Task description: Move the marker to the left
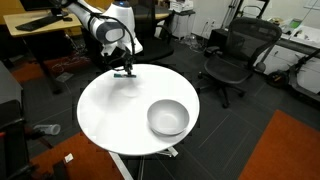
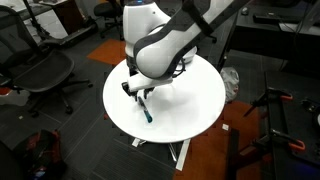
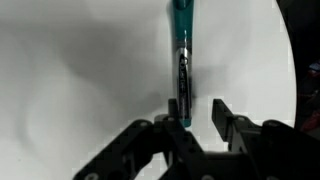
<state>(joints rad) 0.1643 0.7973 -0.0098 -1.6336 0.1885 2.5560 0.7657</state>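
Here, the tool [image 3: 198, 108] stands low with its jaws partly apart and gripping nothing, the marker [image 3: 181, 45] lying between them close to one finger with a gap to the other, teal end pointing away across the white round worktop [image 1: 105, 110], well apart from the grey bowl [image 1: 168, 117].

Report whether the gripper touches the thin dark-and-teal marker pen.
Cannot tell. In the wrist view the marker sits between the fingers of the open gripper, clear of one, possibly grazing the other.
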